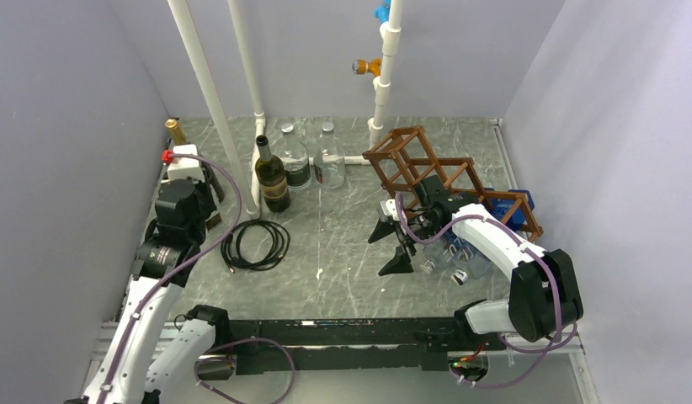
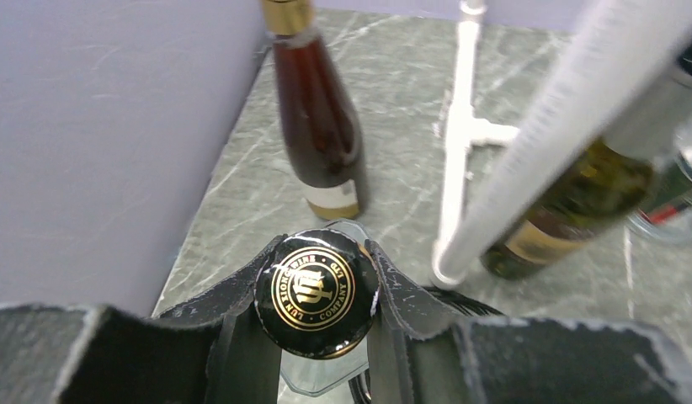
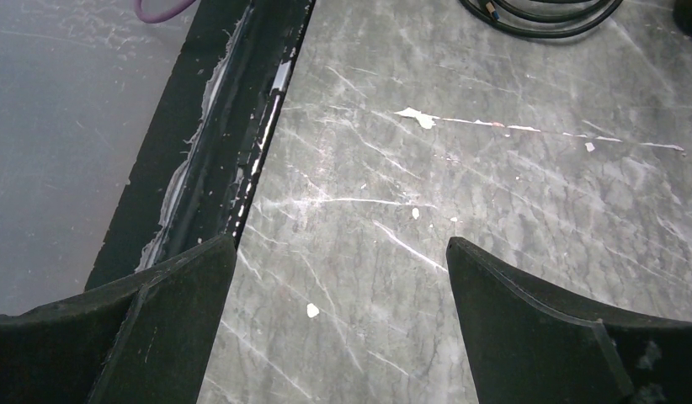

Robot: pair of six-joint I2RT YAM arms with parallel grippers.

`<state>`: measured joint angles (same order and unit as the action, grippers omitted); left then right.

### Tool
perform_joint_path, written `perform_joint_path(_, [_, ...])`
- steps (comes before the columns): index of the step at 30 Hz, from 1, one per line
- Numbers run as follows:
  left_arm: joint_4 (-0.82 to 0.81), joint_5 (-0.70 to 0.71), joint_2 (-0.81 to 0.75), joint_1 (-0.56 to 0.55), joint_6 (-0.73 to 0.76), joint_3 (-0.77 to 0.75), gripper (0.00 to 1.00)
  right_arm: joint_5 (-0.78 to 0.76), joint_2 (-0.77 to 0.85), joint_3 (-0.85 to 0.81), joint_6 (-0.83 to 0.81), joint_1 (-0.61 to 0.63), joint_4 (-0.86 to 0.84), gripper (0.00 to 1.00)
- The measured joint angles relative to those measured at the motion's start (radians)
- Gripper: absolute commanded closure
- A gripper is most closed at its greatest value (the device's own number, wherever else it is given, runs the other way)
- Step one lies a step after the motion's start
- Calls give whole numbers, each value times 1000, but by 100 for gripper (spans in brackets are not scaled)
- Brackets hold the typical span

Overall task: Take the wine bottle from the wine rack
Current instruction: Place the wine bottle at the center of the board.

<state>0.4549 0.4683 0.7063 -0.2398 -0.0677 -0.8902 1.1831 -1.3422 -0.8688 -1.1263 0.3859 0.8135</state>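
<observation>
My left fingers (image 2: 235, 296) clamp the black-capped, gold-crested wine bottle (image 2: 317, 290), cap facing my wrist, well left of the reddish-brown wooden lattice wine rack (image 1: 418, 164); right fingers (image 3: 157, 316) spread apart beside it.

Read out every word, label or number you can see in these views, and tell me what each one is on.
"COMPANY": gold lettering ringing the black bottle cap between the fingers of the left end effector. The ring's other words, perhaps "WINE", and the centre monogram are too small to be sure of.
Labels on the brown bottle and the green bottle: blurred, unreadable.
Top view bottle labels: too small.
Right wrist view: no text.
</observation>
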Motion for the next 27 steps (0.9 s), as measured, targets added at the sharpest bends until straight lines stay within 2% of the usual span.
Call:
perform_joint_path(8, [-117,-6,104,202,-38,39,100,0,0,0,-7,0,3,1])
perform_joint_path(21, [-283,34,244,354,-96,39,100,0,-2,0,-27,6,17,1])
perform_joint_path(27, [-301,57,332,411,-113,24,100,0,-13,0,-34,13,19,1])
